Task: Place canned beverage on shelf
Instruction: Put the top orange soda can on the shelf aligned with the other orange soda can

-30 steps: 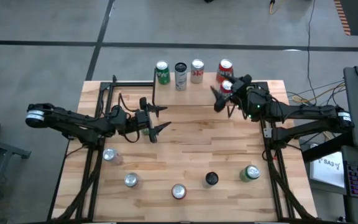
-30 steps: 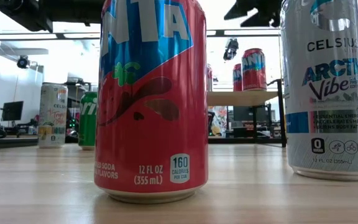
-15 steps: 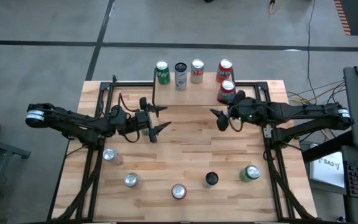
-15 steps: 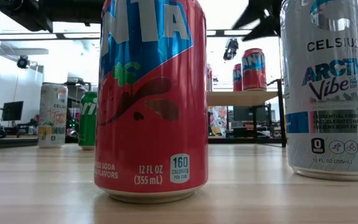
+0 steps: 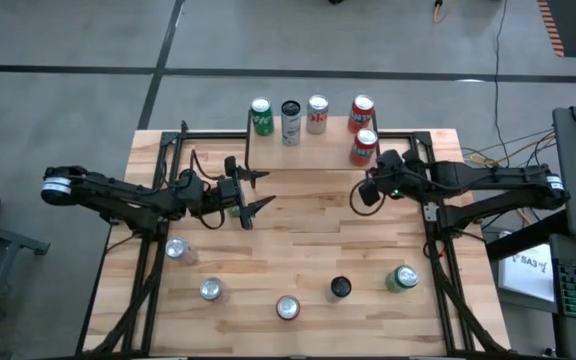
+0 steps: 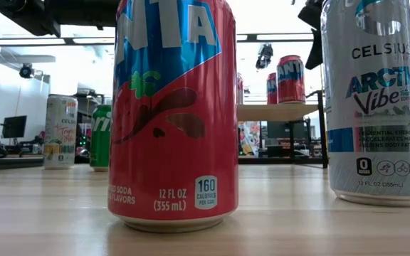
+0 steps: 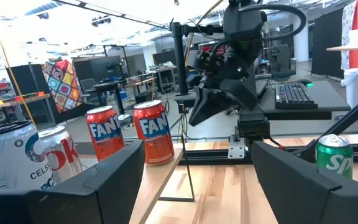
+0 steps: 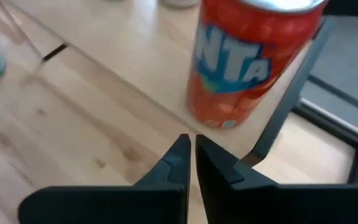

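Five cans stand on the low light-wood shelf with black legs (image 5: 313,140) at the high view's upper centre, a red Fanta can (image 5: 364,147) rightmost. Just below it, the right gripper (image 5: 364,193) has its fingers pressed together, empty. The left gripper (image 5: 255,193), centre-left, stands spread and empty.

I'm seeing five cans (image 5: 289,122) standing on the shelf (image 5: 313,150), five more cans (image 5: 287,307) sitting near the surface's (image 5: 298,235) front edge.

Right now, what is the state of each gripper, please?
Left gripper: open, holding nothing, over the table left of centre.
Right gripper: closed, empty, just in front of the red can on the shelf.
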Controlling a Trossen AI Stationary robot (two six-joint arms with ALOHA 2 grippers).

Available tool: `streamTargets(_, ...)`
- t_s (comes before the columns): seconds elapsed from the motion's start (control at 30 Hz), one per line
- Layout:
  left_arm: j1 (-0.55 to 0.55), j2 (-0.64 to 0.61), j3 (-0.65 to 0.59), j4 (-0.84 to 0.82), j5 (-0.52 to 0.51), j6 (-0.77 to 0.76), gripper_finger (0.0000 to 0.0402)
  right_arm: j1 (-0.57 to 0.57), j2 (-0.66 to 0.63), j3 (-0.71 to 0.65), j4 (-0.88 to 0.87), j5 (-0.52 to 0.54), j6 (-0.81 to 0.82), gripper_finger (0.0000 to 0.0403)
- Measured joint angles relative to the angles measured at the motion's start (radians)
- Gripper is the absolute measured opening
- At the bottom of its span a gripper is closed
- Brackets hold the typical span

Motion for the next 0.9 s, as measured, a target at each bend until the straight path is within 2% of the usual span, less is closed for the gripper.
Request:
streamTargets(0.1, 0.0, 0.0, 0.0, 0.0, 0.0, 0.0, 0.0281, -0.029, 0.0, 0.004, 0.003, 0.037, -0.005, 0.0013)
streamTargets(0.37, 0.0, 0.0, 0.0, 0.0, 0.0, 0.0, 0.0281, -0.123, 0.0, 0.014, 0.009, 0.035, -0.08, 0.0012)
streamTargets(0.57, 0.0, 0.006, 0.0, 0.0, 0.0, 0.004, 0.0281, -0.188, 0.0, 0.014, 0.022, -0.017, -0.117, 0.0012)
streamTargets(0.9, 0.0, 0.029, 0.0, 0.002, 0.0, 0.004, 0.0281, -0.256, 0.002, 0.014, 0.076, -0.018, -0.183, 0.0012)
